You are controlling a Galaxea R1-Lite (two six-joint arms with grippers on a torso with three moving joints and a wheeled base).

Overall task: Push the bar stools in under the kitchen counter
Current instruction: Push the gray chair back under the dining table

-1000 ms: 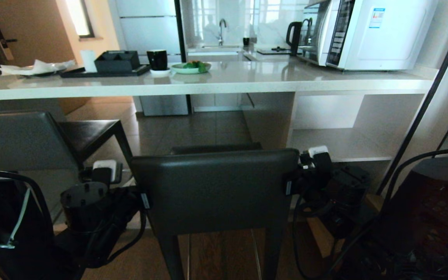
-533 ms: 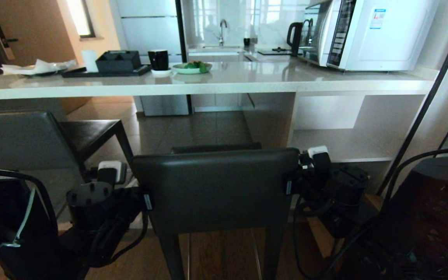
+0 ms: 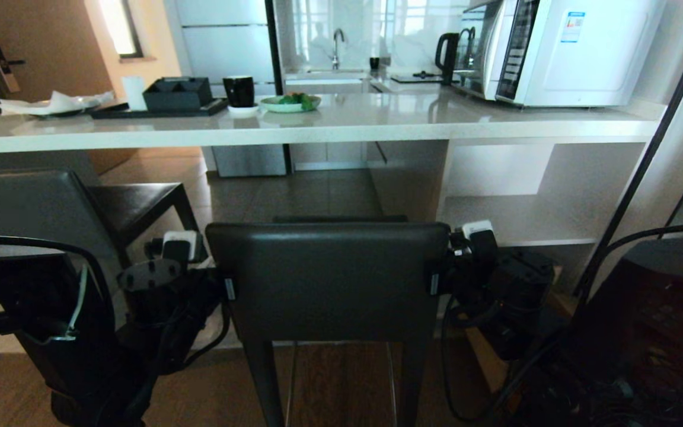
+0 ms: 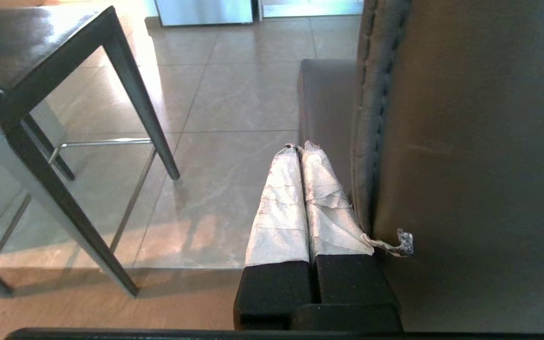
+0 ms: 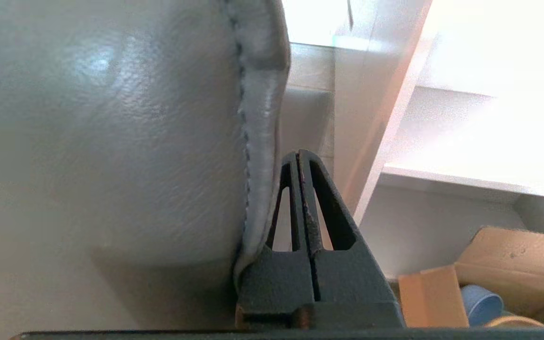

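**Head view: two closed hands bracing the near stool's backrest**

Head view is showing the left hand [image 3: 223, 284] and right hand [image 3: 436, 281], each sitting against one side edge of the near stool [image 3: 326, 279]'s dark backrest. In the left wrist view, the left hand's fingers [image 4: 300, 198], wrapped in pale tape, are pressing together, closed on nothing, lying along the backrest's stitched edge. The right hand's dark fingers [image 5: 300, 198] are likewise meeting, empty, touching the opposite edge. Beyond the left hand, the second stool [image 3: 51, 213] is standing well apart. Ahead of both hands, the pale table [image 3: 341, 127] is spanning the scene, the near stool's seat not yet under it.
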